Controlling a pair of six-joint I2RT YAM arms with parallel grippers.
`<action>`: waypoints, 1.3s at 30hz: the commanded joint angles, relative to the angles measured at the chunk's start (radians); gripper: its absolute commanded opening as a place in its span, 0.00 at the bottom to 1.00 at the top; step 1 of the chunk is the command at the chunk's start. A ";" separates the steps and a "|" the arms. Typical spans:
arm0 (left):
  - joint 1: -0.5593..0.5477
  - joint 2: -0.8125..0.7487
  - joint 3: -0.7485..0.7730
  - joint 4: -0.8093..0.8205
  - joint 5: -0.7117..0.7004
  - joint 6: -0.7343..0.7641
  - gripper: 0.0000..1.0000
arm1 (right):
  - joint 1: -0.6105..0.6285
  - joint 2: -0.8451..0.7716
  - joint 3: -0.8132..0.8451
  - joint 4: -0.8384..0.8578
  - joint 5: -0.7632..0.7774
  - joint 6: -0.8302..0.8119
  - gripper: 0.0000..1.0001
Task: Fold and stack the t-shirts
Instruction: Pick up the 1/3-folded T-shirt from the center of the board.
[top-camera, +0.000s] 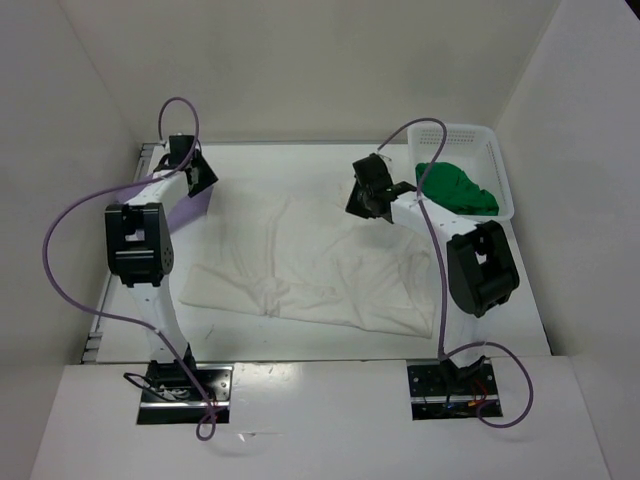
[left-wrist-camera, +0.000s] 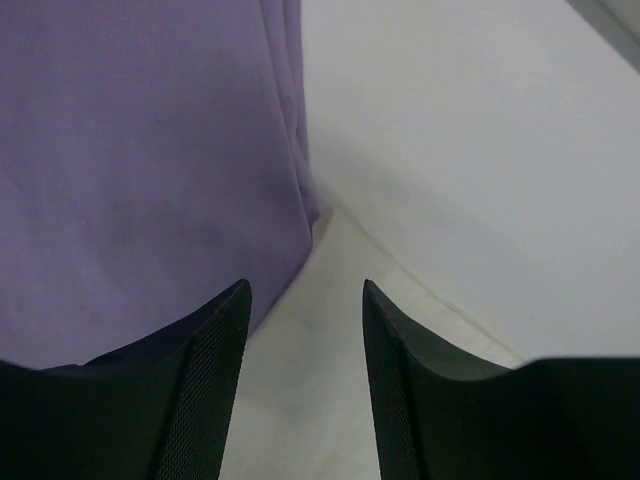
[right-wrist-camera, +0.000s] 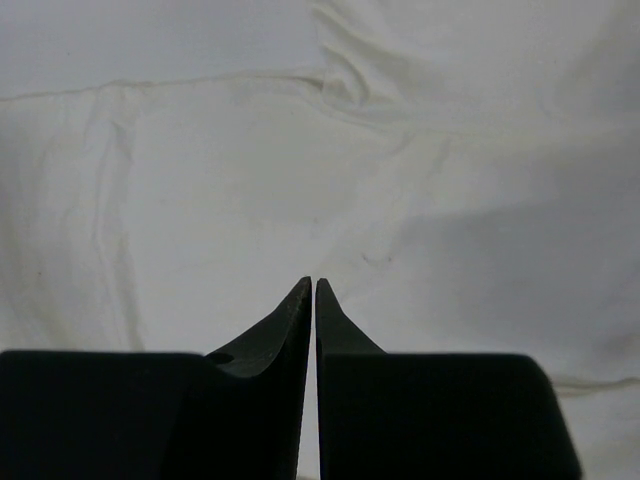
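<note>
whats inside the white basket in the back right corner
A green t-shirt lies bunched up inside the basket, covering most of its floor. Nothing else shows in there, but the shirt hides anything that might be underneath it.

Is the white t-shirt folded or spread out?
Spread out. The white t-shirt lies open and wrinkled across the table, with no neat folds.

Dim, even light; soft shadows.
</note>
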 joint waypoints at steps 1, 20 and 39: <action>0.007 0.066 0.076 0.004 -0.055 0.080 0.56 | -0.025 0.011 0.070 0.052 0.007 -0.053 0.09; 0.007 0.129 0.125 0.105 0.056 0.113 0.50 | -0.036 0.055 0.032 0.082 -0.081 -0.044 0.09; -0.004 0.256 0.230 0.073 0.110 0.150 0.41 | -0.045 0.074 0.032 0.082 -0.081 -0.044 0.20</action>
